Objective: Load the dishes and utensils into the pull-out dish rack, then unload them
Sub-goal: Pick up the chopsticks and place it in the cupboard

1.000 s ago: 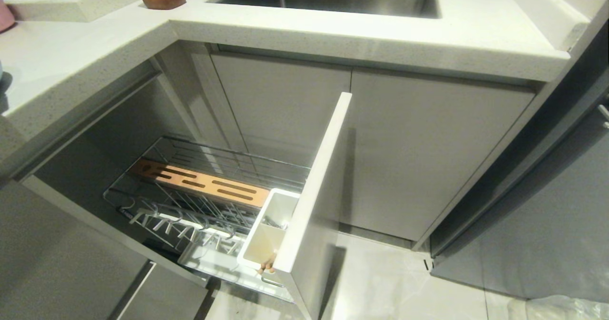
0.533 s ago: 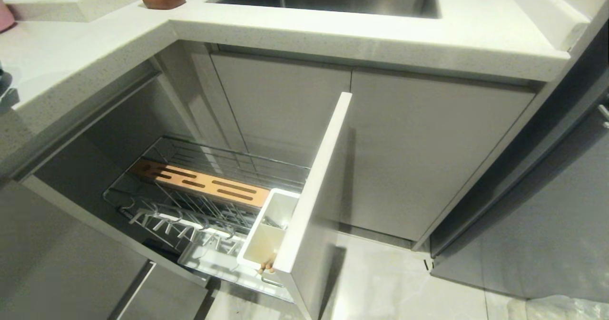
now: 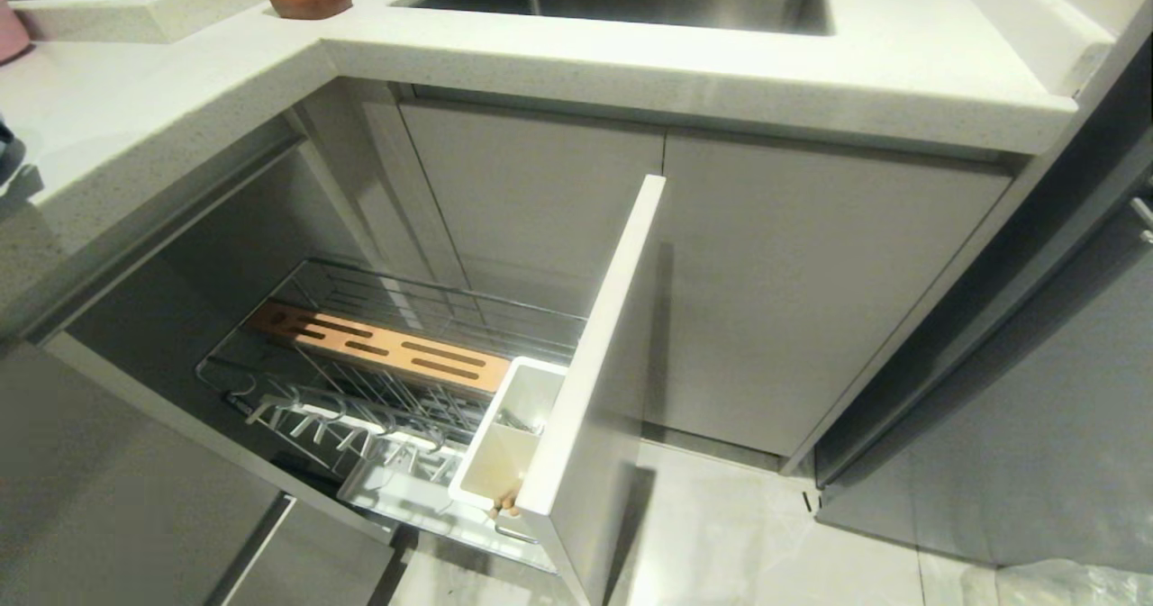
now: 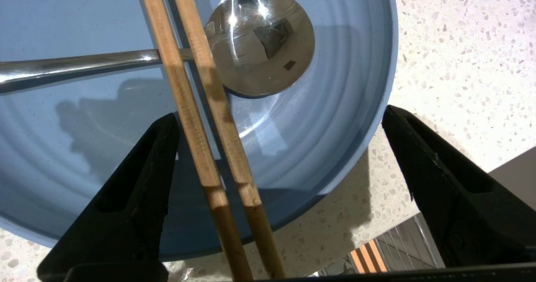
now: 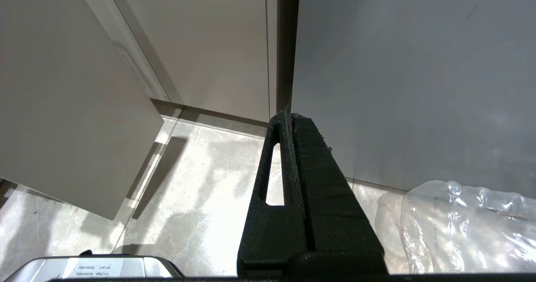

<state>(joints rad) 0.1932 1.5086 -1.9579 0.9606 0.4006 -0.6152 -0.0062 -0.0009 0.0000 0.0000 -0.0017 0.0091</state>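
Left wrist view shows the left gripper (image 4: 279, 156) with jaws spread wide above the light-blue plate (image 4: 343, 106), gripping nothing. Two chopsticks (image 4: 197, 118) and a shiny metal spoon (image 4: 259, 43) lie across the plate, which sits on a speckled countertop (image 4: 460, 43) and is cut off at the frame edges. Below, the pull-out dish rack (image 3: 396, 381) stands open over a pale tiled floor (image 3: 766, 543). Right gripper (image 5: 289, 118) hangs pressed together near the floor.

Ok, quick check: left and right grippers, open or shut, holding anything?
Left gripper: open, empty, over the chopsticks on the blue plate.
Right gripper: shut, empty, parked near the floor.
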